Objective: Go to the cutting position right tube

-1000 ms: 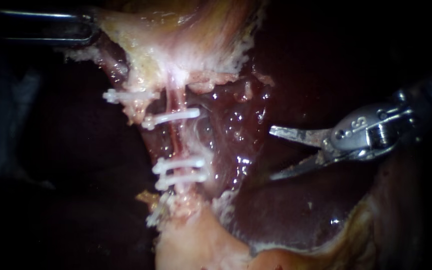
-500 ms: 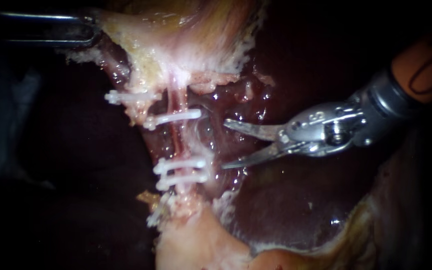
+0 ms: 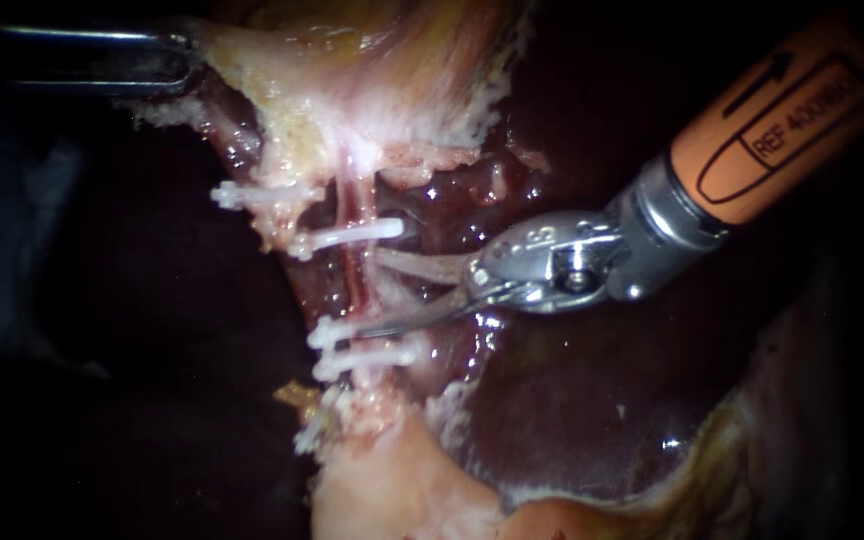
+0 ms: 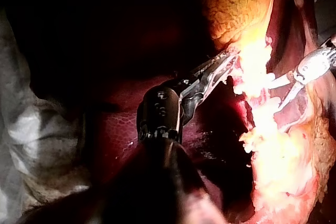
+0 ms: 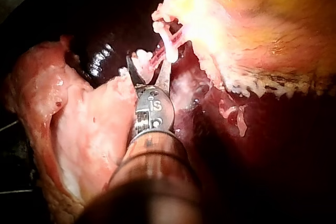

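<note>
Orange-sleeved and coming in from the upper right, the right instrument (image 3: 370, 293) is holding its two blades apart, with nothing gripped. The right tube (image 3: 354, 282), a thin pink strand, is lying in the gap between them. White clips are crowding that stretch. The upper clip (image 3: 344, 236) is sitting just above the top blade. The two lower clips (image 3: 364, 342) are sitting right at the bottom blade, which is running along the nearer one; I cannot tell whether they are touching. Another clip (image 3: 252, 192) is sticking out further left, clear of the blades. Wet, dark red liver (image 3: 572, 400) is lying behind and beneath the instrument. At the top left, the left instrument (image 3: 190, 62) is clamping its jaws on the pale edge of the gallbladder (image 3: 352, 90), well apart from the blades.
</note>
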`<state>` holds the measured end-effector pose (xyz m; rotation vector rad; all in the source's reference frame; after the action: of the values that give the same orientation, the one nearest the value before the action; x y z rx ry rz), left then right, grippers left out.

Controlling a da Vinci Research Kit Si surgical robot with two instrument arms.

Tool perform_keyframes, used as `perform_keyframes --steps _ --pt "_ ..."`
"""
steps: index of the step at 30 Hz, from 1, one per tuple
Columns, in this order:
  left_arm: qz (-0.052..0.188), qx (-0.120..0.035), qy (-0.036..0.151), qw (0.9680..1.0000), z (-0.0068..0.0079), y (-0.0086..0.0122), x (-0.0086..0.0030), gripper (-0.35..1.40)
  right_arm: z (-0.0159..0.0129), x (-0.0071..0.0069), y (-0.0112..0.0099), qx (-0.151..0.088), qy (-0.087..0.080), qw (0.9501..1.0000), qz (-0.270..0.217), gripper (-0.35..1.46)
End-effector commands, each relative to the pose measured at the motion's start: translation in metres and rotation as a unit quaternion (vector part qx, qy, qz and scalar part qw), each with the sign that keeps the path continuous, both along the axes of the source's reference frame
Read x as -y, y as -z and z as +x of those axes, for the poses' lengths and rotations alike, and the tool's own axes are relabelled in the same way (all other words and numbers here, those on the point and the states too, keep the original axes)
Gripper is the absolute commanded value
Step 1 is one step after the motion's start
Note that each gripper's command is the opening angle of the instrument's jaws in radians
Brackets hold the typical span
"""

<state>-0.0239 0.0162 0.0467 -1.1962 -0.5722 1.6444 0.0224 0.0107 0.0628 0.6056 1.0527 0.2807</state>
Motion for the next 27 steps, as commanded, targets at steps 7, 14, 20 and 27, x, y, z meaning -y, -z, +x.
perform_keyframes --steps 7,14,20,27 --pt "0.0 0.0 0.0 1.0 0.0 0.0 0.0 -0.35 0.0012 0.0 0.0 -0.027 0.013 0.9993 0.021 1.31" --pt "0.0 0.0 0.0 1.0 0.0 0.0 0.0 -0.35 0.0031 -0.0001 -0.0002 -0.045 0.026 0.9979 0.038 1.24" --pt "0.0 0.0 0.0 1.0 -0.0001 -0.0001 0.0001 -0.35 0.0054 0.0001 -0.0008 -0.052 0.012 0.9972 0.053 1.24" --pt "0.0 -0.001 0.001 1.0 -0.0002 -0.0001 0.0001 -0.35 0.007 0.0003 -0.0012 -0.053 0.003 0.9968 0.06 1.24"
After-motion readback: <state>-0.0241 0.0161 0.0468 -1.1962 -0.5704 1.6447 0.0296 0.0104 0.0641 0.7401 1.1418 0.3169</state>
